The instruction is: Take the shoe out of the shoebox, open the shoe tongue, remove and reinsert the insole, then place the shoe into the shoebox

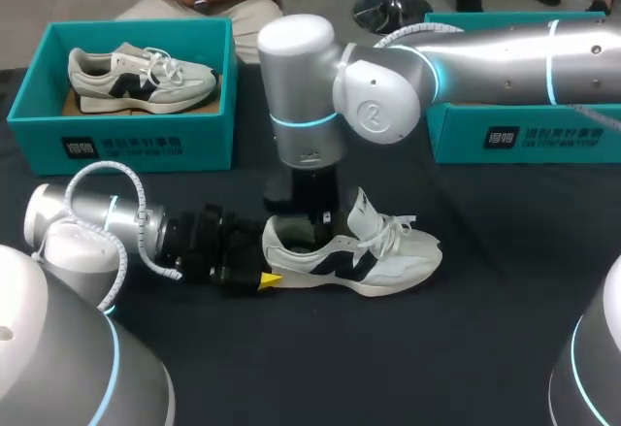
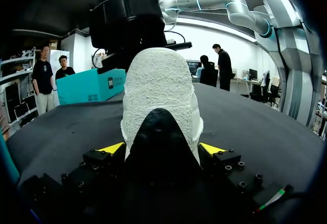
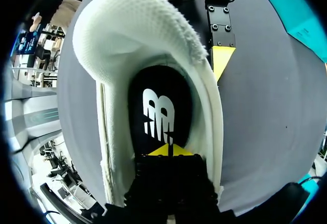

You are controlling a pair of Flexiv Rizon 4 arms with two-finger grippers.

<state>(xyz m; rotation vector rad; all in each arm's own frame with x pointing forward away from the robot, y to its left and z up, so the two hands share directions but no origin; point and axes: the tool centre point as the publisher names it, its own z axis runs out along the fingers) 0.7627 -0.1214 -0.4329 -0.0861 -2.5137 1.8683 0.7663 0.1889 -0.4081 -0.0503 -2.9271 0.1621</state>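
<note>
Shoe [image 1: 354, 256] outside shoebox [image 1: 126, 140], twin [image 1: 141, 77] inside

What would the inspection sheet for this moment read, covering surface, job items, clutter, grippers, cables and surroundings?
Surface: table under a black cloth.
Job's things: shoe stands on its sole mid-table, tongue raised, insole inside. The teal shoebox at far left holds a second shoe. Another teal box is at far right, its inside hidden by the right arm.
Clutter: nothing seen.
Grippers: left gripper is shut on the shoe's heel from both sides. Right gripper is down in the shoe's opening, tips together over the insole; whether it pinches it is unclear.
Cables: white ribbed hose loops along the left arm, off the shoe.
Surroundings: nothing seen reaching over the table.
</note>
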